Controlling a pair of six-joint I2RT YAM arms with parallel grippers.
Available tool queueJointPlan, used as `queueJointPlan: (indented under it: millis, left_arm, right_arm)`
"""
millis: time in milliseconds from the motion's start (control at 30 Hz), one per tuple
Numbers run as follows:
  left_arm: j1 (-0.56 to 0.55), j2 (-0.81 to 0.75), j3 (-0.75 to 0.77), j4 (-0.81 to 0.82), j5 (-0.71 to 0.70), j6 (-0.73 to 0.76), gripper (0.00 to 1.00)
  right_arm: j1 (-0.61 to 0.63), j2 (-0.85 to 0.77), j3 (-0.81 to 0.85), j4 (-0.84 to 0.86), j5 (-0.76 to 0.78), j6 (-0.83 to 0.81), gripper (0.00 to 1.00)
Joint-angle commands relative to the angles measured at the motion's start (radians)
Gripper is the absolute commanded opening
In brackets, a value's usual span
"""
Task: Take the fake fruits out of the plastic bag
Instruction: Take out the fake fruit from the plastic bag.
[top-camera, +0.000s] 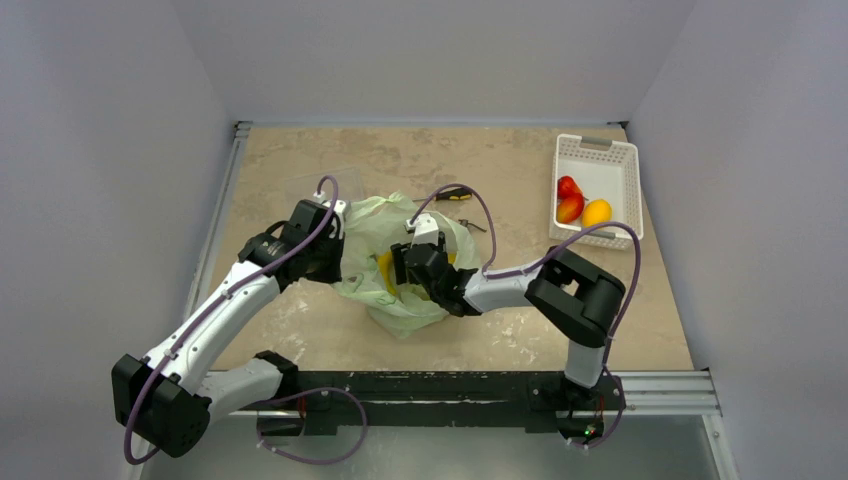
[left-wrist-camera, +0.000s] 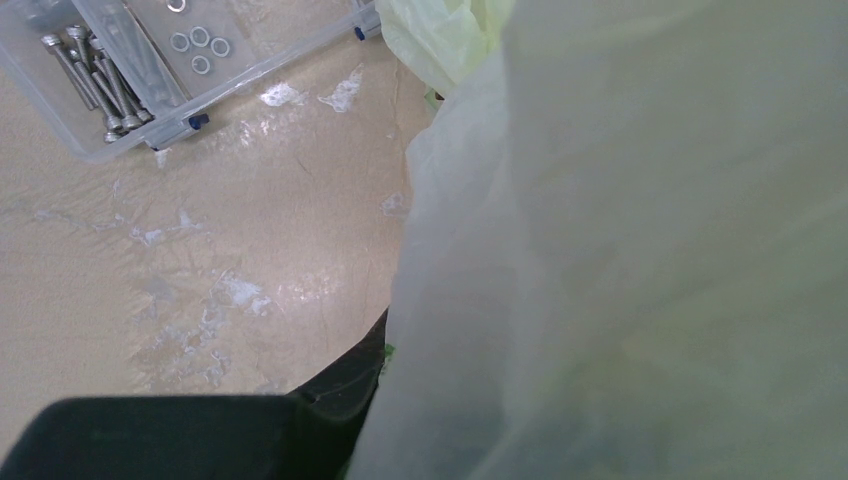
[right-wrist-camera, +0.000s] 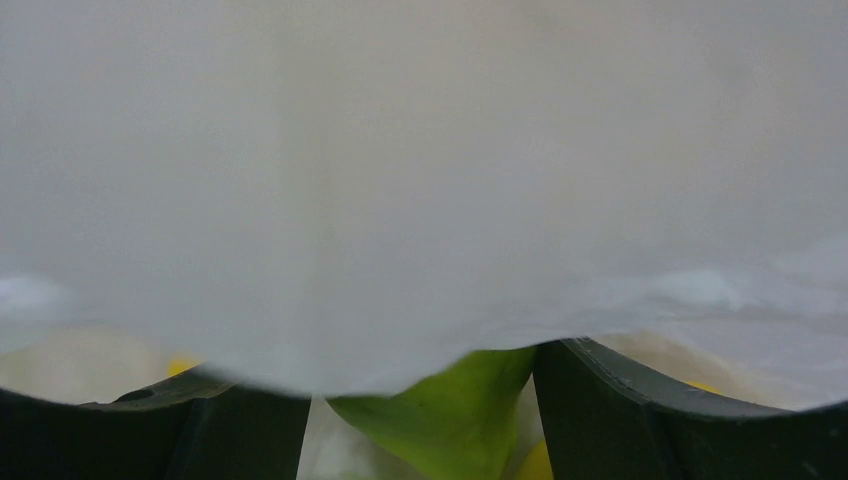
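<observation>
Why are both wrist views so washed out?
Left wrist: the plastic bag drapes close over the lens, a blurred pale sheet; the table is sharp, with glare patches. Right wrist: unfocused bag film covers most; a green fruit peeks below. Top external: sharp, evenly lit.

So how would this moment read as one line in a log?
right gripper: in plastic bag, straddling green pear, grip unclear | left gripper: at bag edge, shut | basket: holds fruits

The right claw reaches into the plastic bag (top-camera: 385, 215), while bare worktop (top-camera: 520, 180) lies open between it and the basket (top-camera: 605, 172).
</observation>
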Motion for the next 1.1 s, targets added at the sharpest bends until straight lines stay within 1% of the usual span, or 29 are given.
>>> queueJointPlan:
  millis: [0, 167, 267, 433, 567, 700, 800, 867, 933, 1000, 1067]
  left_arm:
    - [-0.007, -0.003, 0.007, 0.005, -0.008, 0.018, 0.0]
    - [-0.007, -0.001, 0.009, -0.003, -0.019, 0.017, 0.0]
    - [-0.006, -0.003, 0.01, -0.004, -0.017, 0.015, 0.0]
    - [-0.007, 0.0, 0.011, -0.002, -0.016, 0.017, 0.0]
    - [-0.007, 0.012, 0.012, -0.005, -0.016, 0.017, 0.0]
    - [-0.007, 0.015, 0.013, -0.006, -0.015, 0.016, 0.0]
    - [-0.006, 0.016, 0.012, -0.006, -0.018, 0.017, 0.0]
    - [-0.007, 0.019, 0.012, -0.006, -0.017, 0.016, 0.0]
    - [-0.007, 0.028, 0.012, -0.005, -0.014, 0.017, 0.0]
    - [-0.006, 0.037, 0.015, -0.007, -0.013, 0.018, 0.0]
    - [-0.007, 0.039, 0.017, -0.011, -0.013, 0.019, 0.0]
  right_arm:
    - [0.012, -0.148, -0.039, 0.047, -0.174, -0.016, 0.0]
    - [0.012, -0.299, -0.109, 0.066, -0.288, -0.038, 0.0]
    - [0.011, -0.359, -0.137, 0.088, -0.354, -0.022, 0.0]
    - [0.011, -0.431, -0.142, 0.067, -0.355, 0.031, 0.0]
    - [0.011, -0.503, -0.155, 0.067, -0.37, 0.033, 0.0]
    - [0.005, -0.575, -0.177, 0.07, -0.294, 0.033, 0.0]
    - [-0.048, -0.614, -0.147, 0.021, -0.3, 0.089, 0.0]
    - [-0.109, -0.631, -0.129, 0.005, -0.347, 0.142, 0.0]
    - [-0.164, -0.643, -0.123, 0.024, -0.393, 0.177, 0.0]
    - [-0.197, -0.658, -0.117, 0.035, -0.396, 0.17, 0.0]
    - [-0.205, -0.675, -0.1, 0.007, -0.363, 0.146, 0.0]
